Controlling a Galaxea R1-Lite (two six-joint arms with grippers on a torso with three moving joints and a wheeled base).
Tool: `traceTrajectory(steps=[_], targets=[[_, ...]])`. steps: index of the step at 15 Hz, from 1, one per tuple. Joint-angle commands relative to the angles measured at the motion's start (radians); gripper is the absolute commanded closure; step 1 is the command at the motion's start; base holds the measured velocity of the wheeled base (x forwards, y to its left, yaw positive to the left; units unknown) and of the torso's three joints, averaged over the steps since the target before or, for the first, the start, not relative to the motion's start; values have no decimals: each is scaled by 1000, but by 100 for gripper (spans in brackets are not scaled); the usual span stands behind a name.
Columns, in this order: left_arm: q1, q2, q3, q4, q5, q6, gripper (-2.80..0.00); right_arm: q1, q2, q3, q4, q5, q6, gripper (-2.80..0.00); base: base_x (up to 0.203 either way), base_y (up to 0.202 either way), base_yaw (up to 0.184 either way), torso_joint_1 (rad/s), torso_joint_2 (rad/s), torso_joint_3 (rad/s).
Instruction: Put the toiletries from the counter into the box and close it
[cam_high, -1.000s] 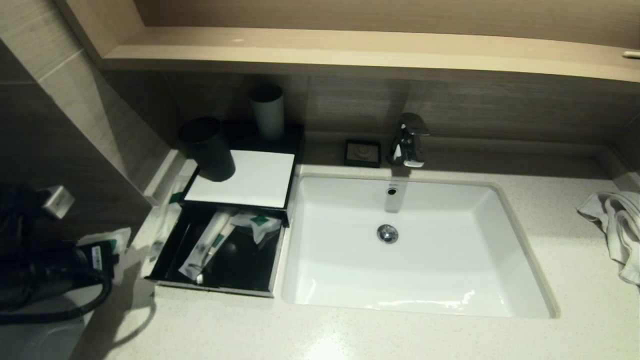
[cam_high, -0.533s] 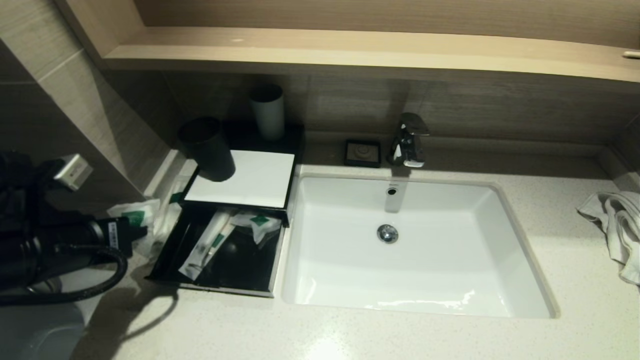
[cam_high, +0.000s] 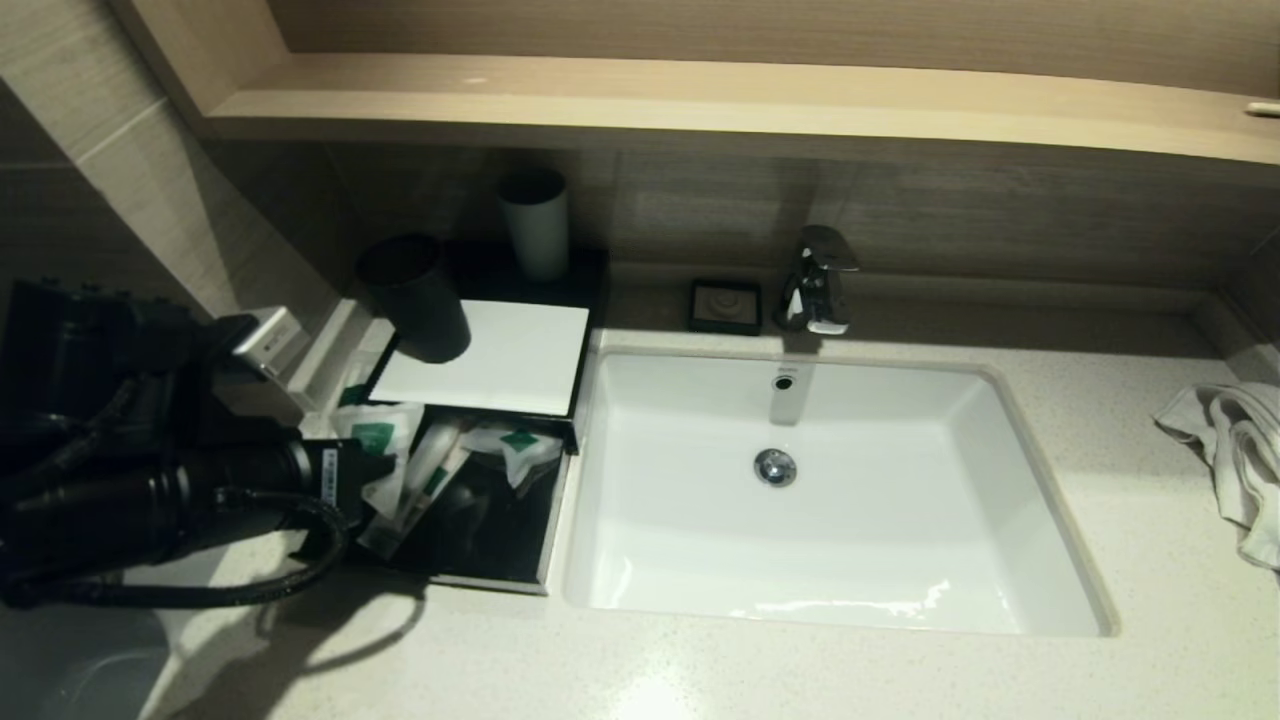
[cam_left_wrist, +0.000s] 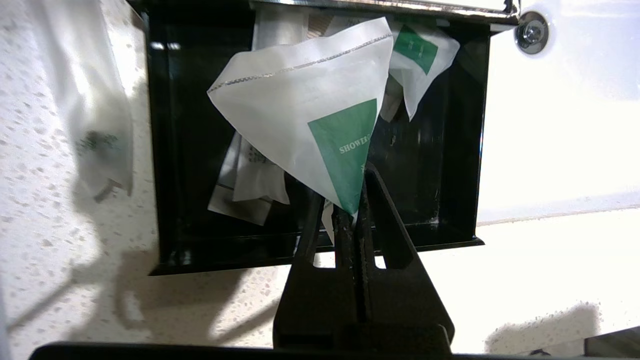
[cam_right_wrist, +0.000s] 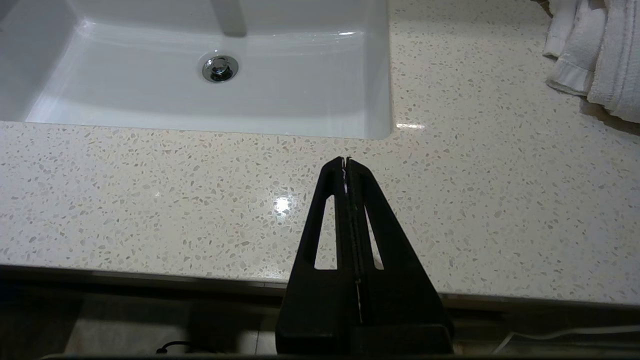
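My left gripper (cam_left_wrist: 352, 200) is shut on the corner of a white sachet (cam_left_wrist: 310, 115) with a green label. It holds the sachet (cam_high: 385, 440) over the left part of the black box's pulled-out drawer (cam_high: 470, 580). The white-topped box (cam_high: 500, 355) sits left of the sink. Other sachets lie in the drawer: a long thin one (cam_high: 420, 485) and a small one (cam_high: 515, 445). Another sachet (cam_left_wrist: 95, 120) lies on the speckled counter (cam_high: 700, 670) beside the box's left side. My right gripper (cam_right_wrist: 346, 162) is shut and empty above the counter's front edge, out of the head view.
A dark cup (cam_high: 415, 295) stands on the box's top and a pale cup (cam_high: 535, 225) behind it. A soap dish (cam_high: 725, 305) and faucet (cam_high: 820, 280) sit behind the white sink (cam_high: 900, 560). A towel (cam_high: 1235, 450) lies at the far right. A wooden shelf (cam_high: 700, 100) overhangs the back.
My left arm has carried the sachet rightward and forward, from beyond the counter's left edge to over the open drawer. Nothing else has moved.
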Motion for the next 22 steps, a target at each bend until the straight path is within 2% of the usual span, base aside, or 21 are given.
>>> traceTrajectory(steps=[1,5,7,9,13,16,22], targets=[[-28,61,-12,3,32,-68,0,0,0,0,0,0,-1,0,0,0,0,0,0,0],[-104,98,-37,10,107,-271,0,-1,0,0,0,0,-1,0,0,0,0,0,0,0],[-129,117,-42,1,138,-327,0,0,0,0,0,0,-1,0,0,0,0,0,0,0],[-147,137,-66,-1,140,-379,0,0,0,0,0,0,-1,0,0,0,0,0,0,0],[-175,185,-84,-40,144,-427,0,0,0,0,0,0,-1,0,0,0,0,0,0,0],[-176,213,-89,-59,146,-439,0,-1,0,0,0,0,-1,0,0,0,0,0,0,0],[-176,224,-103,-59,148,-550,0,0,0,0,0,0,-1,0,0,0,0,0,0,0]])
